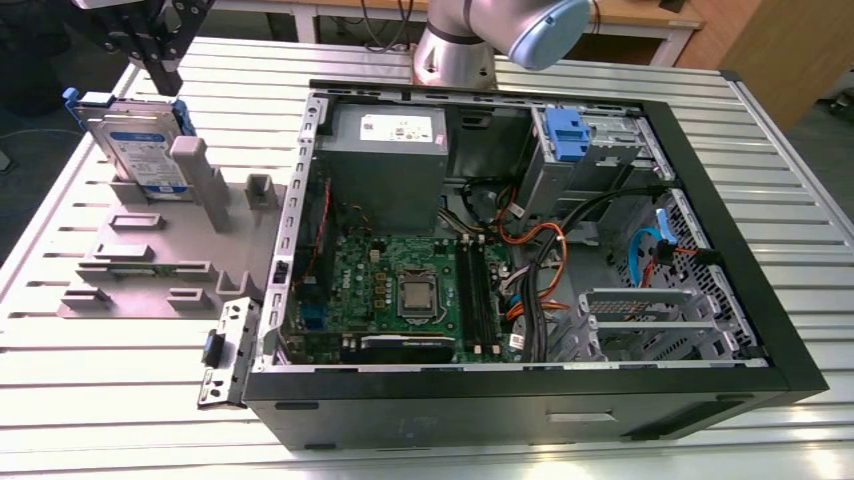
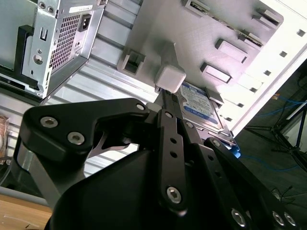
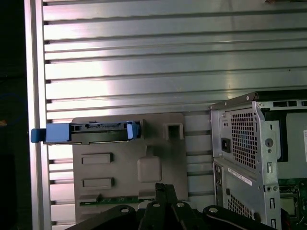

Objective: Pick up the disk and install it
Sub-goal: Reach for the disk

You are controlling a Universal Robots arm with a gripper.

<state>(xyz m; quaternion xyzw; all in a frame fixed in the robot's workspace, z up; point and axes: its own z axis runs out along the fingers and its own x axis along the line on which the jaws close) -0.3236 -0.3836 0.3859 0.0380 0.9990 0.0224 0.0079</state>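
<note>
Now disk (image 1: 139, 150) upright on edge

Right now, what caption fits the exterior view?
Black gripper hovers above the silver, blue-framed disk standing in a grey holder beside an open computer.

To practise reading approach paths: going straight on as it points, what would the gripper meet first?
The gripper probably meets the grey fixture's upright post beside the disk; depth is unclear, so possibly the disk itself.

An open computer case (image 1: 441, 415) lies on the slatted bench (image 1: 107, 400), motherboard (image 1: 400, 285) exposed. A grey fixture (image 1: 147, 265) rests just beside it, at the exterior view's left.
</note>
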